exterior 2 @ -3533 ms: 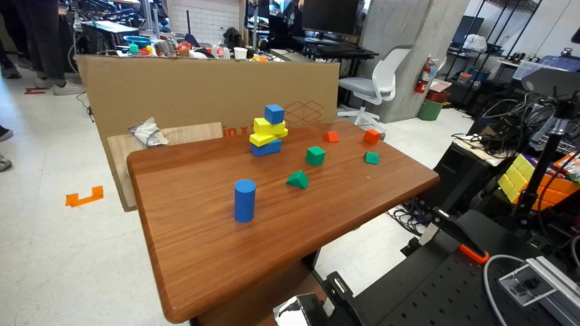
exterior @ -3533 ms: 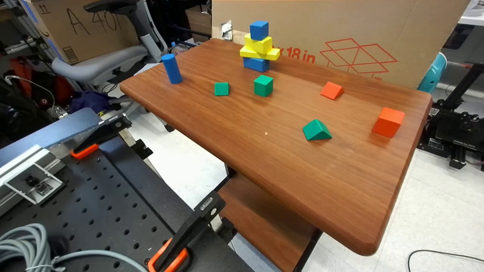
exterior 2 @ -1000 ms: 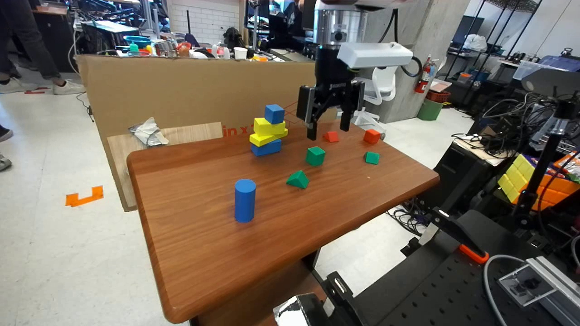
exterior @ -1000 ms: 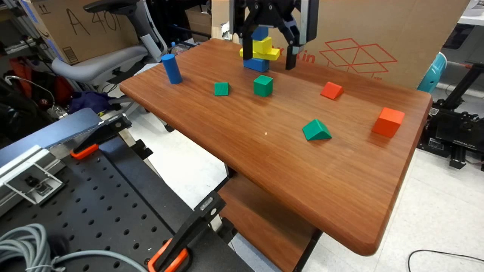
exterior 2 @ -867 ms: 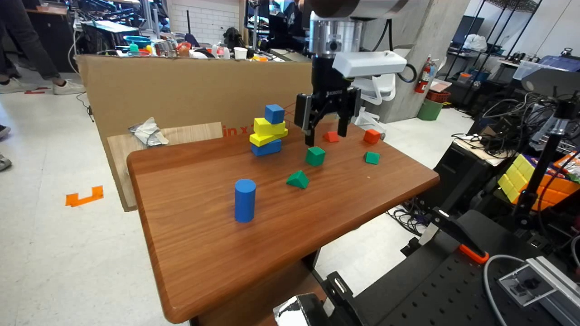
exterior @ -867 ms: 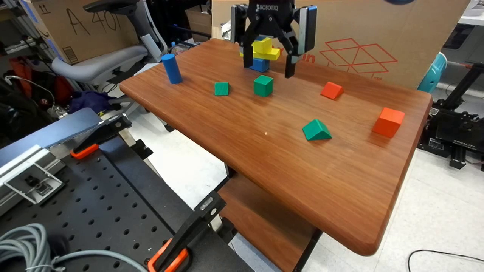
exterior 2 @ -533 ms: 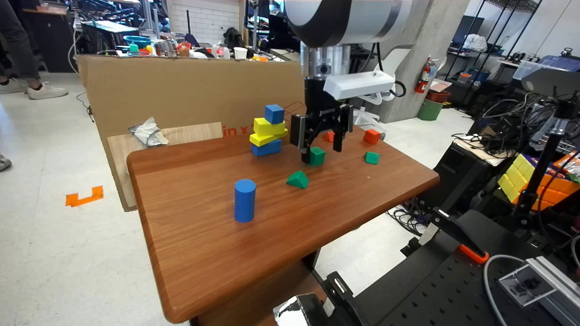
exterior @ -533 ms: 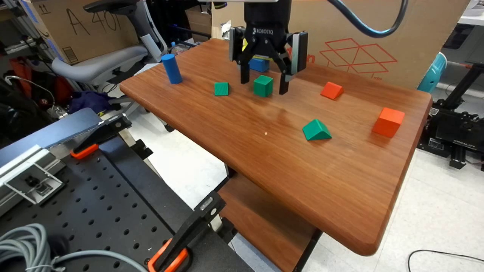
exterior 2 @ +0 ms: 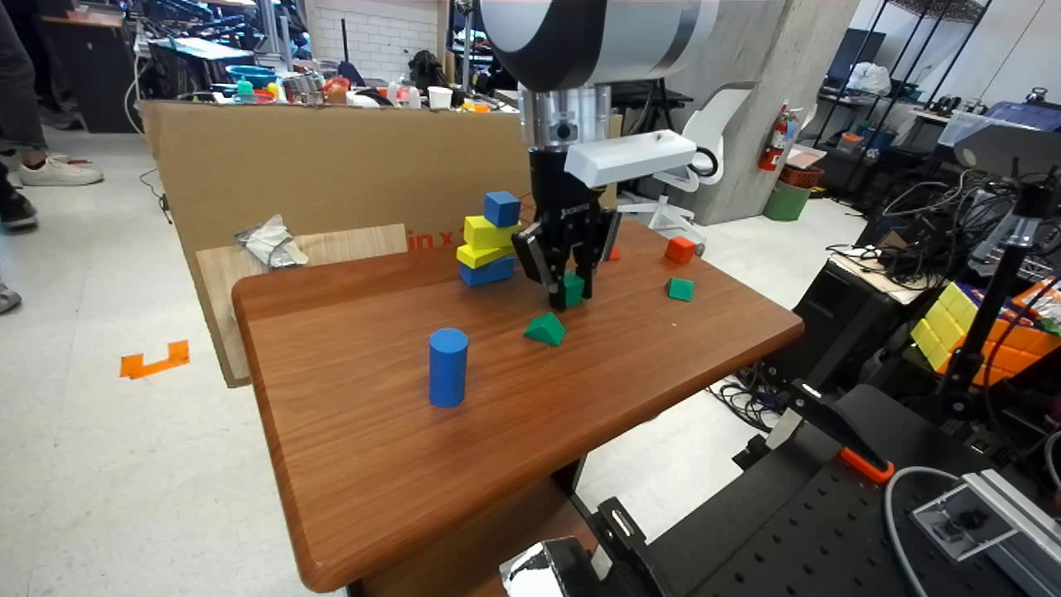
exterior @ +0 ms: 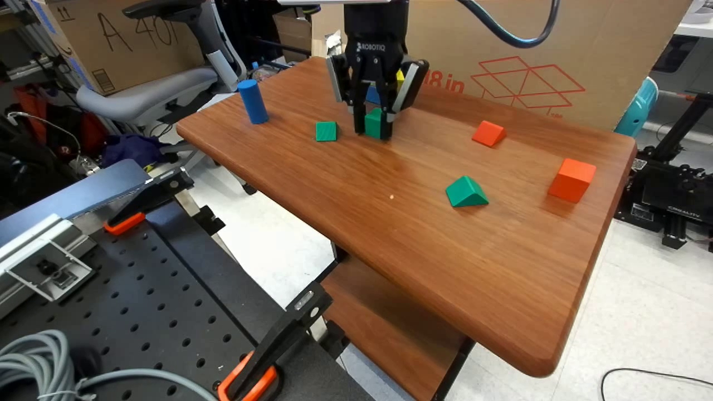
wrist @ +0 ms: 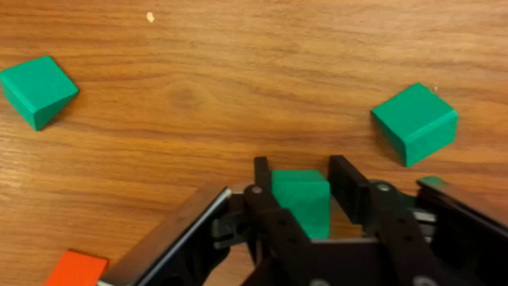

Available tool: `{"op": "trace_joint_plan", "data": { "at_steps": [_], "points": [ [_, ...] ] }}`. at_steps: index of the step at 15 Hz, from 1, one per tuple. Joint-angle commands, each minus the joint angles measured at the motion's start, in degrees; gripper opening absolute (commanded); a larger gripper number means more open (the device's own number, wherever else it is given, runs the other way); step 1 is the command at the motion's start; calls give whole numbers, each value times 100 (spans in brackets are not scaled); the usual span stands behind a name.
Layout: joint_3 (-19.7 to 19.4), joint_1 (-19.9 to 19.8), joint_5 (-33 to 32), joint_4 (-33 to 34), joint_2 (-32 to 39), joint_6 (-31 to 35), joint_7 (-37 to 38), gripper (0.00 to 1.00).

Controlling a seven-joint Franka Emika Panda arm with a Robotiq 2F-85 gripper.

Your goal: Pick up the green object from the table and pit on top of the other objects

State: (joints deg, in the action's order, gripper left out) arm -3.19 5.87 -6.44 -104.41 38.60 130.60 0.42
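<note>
The fingers (wrist: pixel 350 188) have narrowed around the green cube (wrist: pixel 305 196), whether pinching yet I cannot tell; lifting toward the tower (exterior 2: pixel 487 235) seems next.

In an exterior view, a white brick wall (exterior 2: pixel 390 37) shows beyond a brown cardboard sheet (exterior 2: pixel 348 157); a grey-and-white chair (exterior 2: pixel 713 120) stands before a grey concrete pillar (exterior 2: pixel 758 62) on a pale glossy floor (exterior 2: pixel 124 456)

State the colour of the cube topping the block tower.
The top cube is blue, seen best in an exterior view.
</note>
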Motion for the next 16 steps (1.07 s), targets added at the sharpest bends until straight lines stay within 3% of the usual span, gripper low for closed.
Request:
{"op": "trace_joint_plan", "data": {
  "at_steps": [1, 2, 6, 11, 16],
  "points": [
    [110, 21, -87, -118, -367, -196, 91, 14],
    [137, 10, -58, -154, -461, -211, 85, 9],
    [225, 16, 18, -159, -862, -477, 152, 9],
    [468, -25, 302, 231, -1188, -1270, 96, 9],
    [564, -28, 483, 750, -1141, -1460, 105, 9]
  ]
}}
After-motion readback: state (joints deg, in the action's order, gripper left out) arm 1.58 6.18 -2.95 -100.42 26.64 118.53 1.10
